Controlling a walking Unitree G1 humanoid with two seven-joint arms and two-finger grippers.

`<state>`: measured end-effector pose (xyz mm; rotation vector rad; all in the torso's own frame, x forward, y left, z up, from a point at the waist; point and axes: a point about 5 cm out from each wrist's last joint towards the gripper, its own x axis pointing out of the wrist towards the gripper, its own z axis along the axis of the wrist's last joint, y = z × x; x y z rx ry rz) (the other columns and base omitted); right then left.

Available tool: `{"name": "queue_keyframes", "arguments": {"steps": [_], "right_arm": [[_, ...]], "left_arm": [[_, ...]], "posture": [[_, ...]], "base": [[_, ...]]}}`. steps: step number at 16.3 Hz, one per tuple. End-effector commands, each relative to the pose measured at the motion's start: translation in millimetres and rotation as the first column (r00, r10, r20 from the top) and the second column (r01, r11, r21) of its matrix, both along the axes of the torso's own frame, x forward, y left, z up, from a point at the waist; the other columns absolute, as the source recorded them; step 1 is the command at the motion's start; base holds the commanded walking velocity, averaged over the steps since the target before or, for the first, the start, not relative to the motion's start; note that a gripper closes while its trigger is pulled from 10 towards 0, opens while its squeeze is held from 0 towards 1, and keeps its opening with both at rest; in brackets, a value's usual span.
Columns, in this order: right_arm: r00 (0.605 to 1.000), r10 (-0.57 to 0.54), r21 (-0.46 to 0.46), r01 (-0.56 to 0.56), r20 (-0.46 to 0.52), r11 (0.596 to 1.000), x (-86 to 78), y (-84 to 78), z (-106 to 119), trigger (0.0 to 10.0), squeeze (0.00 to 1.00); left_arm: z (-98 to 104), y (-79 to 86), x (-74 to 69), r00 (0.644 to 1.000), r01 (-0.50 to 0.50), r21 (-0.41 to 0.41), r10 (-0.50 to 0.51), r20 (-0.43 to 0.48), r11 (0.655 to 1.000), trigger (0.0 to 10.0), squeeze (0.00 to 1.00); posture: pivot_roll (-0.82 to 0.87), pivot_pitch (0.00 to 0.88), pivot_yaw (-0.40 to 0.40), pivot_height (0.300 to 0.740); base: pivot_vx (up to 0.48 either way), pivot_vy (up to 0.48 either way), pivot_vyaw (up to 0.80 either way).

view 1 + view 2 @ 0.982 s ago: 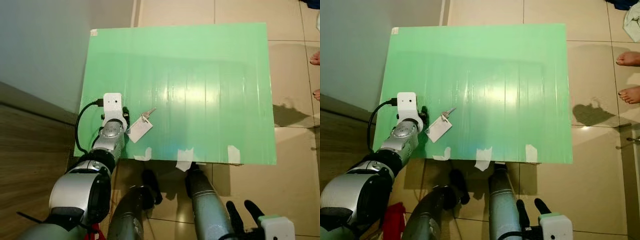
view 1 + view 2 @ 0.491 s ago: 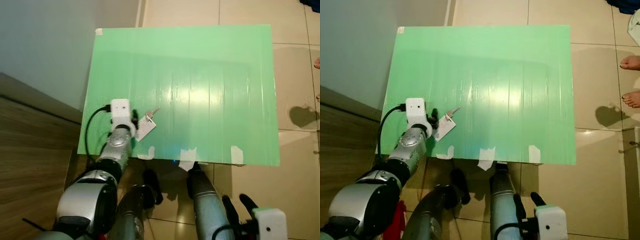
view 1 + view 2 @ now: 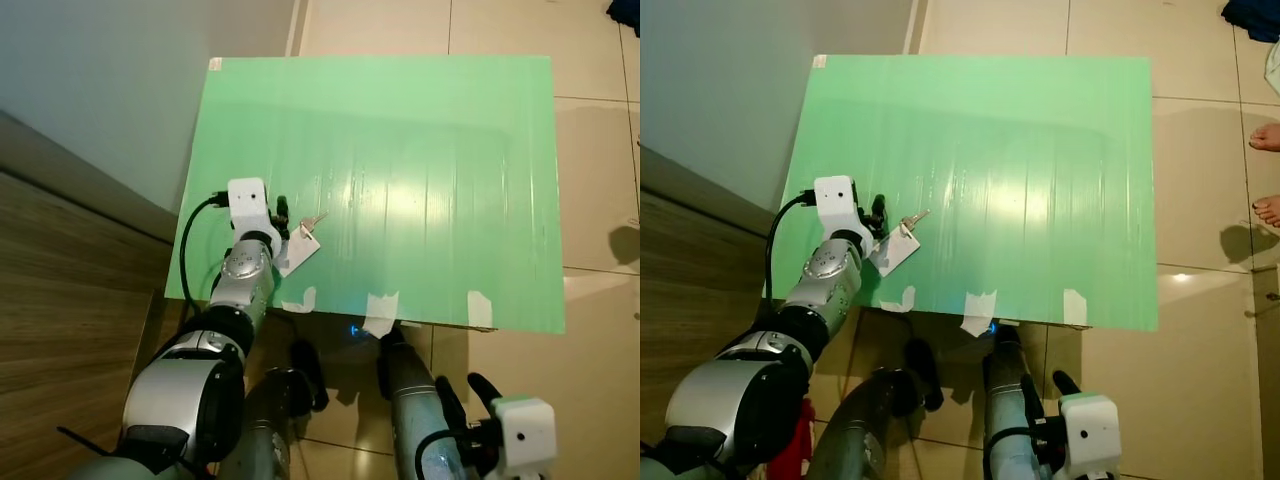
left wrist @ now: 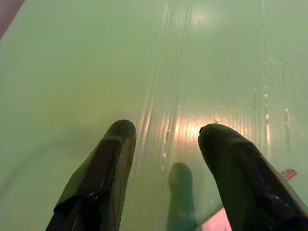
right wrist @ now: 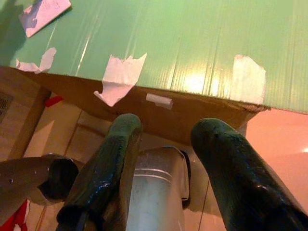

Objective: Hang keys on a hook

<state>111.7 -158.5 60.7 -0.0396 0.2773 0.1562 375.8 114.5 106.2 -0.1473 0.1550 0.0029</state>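
So the left tool is parked over the green surface near its left front corner, fingers spread apart with nothing held between them. The keys, with a white tag, are lying on the surface just right of that tool. Tape strips are stuck along the surface's front edge. Below that edge, the right tool is seen hanging open and empty.

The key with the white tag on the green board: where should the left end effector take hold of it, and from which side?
Probably by the white tag, the broadest part. It lies flat on the green board, right beside the open left end effector, so coming down from above and pinching across the tag's edges looks best. The key itself is thin, harder to pinch.
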Motion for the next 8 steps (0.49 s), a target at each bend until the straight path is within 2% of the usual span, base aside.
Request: {"name": "queue_keyframes", "arguments": {"steps": [1, 5, 8], "right_arm": [[0.999, 0.008, 0.008, -0.008, -0.034, 1.0, -5.4, 2.8, -6, 10.0, 0.0], [0.999, 0.015, 0.011, -0.014, -0.034, 1.0, -5.9, 3.6, -8, 10.0, 0.0], [0.999, 0.019, 0.009, -0.019, -0.04, 1.0, -7.0, 1.8, -8, 10.0, 0.0]], "left_arm": [[-15, 3.5, -7.1, 0.998, -0.013, -0.018, 0.011, -0.063, 1.0, 10.0, 0.0], [-31, 5.0, -14.8, 0.991, -0.026, -0.034, 0.022, -0.135, 0.999, 10.0, 0.0], [-51, 3.5, -27.3, 0.974, -0.039, -0.08, 0.02, -0.225, 0.996, 10.0, 0.0]], "posture": [[-0.47, 0.389, 0.152, 0.727], [-0.46, 0.39, 0.151, 0.727], [-0.45, 0.397, 0.148, 0.727]], "base": [[0.0, 0.0, 0.0], [0.0, 0.0, 0.0], [0.0, 0.0, 0.0]]}}
